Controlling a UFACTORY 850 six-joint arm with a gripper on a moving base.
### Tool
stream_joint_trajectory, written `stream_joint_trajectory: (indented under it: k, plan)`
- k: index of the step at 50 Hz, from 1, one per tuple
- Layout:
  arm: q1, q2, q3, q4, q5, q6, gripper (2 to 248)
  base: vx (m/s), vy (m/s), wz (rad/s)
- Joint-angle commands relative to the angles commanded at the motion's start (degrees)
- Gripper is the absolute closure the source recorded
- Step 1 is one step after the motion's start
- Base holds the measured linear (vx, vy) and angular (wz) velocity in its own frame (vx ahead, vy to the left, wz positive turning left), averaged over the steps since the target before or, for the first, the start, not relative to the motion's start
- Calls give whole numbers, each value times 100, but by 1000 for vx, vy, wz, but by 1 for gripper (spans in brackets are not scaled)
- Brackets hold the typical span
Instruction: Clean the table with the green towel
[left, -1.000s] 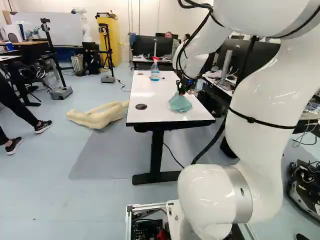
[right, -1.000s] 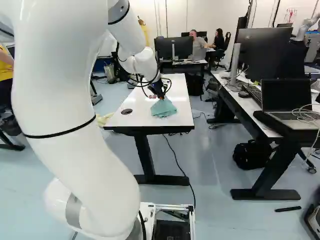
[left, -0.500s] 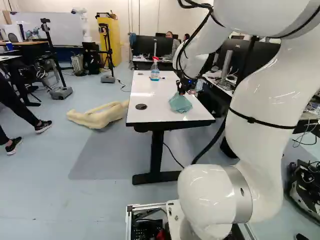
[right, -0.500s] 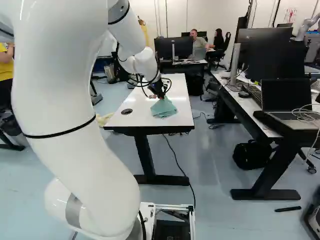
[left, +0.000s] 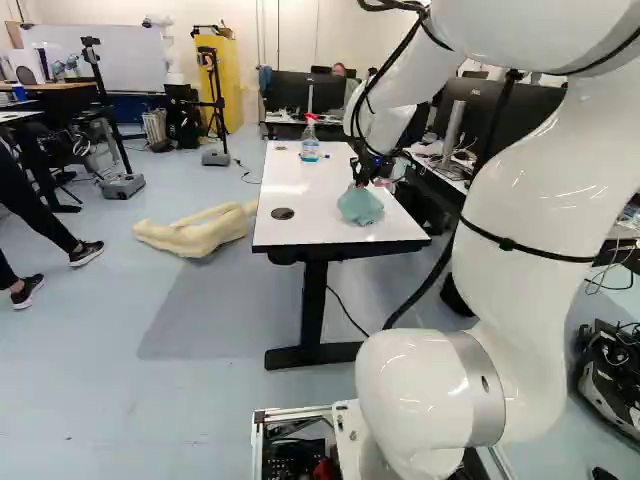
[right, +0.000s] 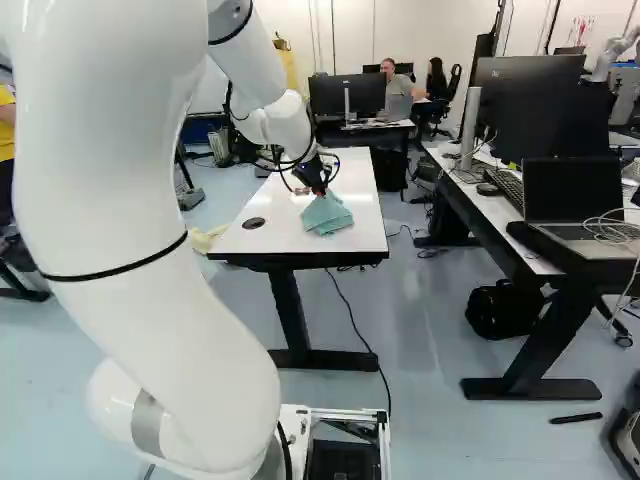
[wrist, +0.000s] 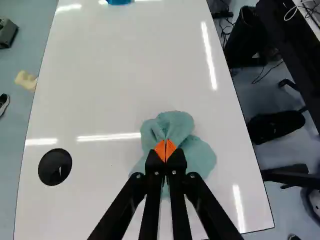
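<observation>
The gripper (left: 360, 182) is low over the near right part of the white table (left: 300, 222), its tips down at the top of the green towel (left: 361, 207). The same towel (right: 328, 214) forms a crumpled heap on the table in the right base view. In the wrist view the gripper (wrist: 165, 150) has its orange pads together, pinching a fold of the towel (wrist: 199, 156). Cloth spreads out ahead of and beside the fingers; its underside is hidden. A spray bottle (left: 310, 142) with a red head stands farther back on the table.
A round black cable cover (wrist: 55, 167) is set in the tabletop. Beyond the table stands a desk with a monitor (right: 347, 97); to its right is another desk with a laptop (right: 573, 195). A pale mannequin part (left: 195, 232) lies on the floor.
The gripper has shifted a little to the left in both base views, pulling the towel's pinched top with it. The cloth's folds have changed shape. The base has not moved.
</observation>
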Motion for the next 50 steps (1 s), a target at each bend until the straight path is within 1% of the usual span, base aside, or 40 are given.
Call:
stream_joint_trajectory:
  k: [14,36,50]
  plan:
    - [255,227,42,0,0,0,230,0,0,0]
    - [665,258,74,0,0,0,230,0,0,0]
    - [926,413,238,0,0,0,230,0,0,0]
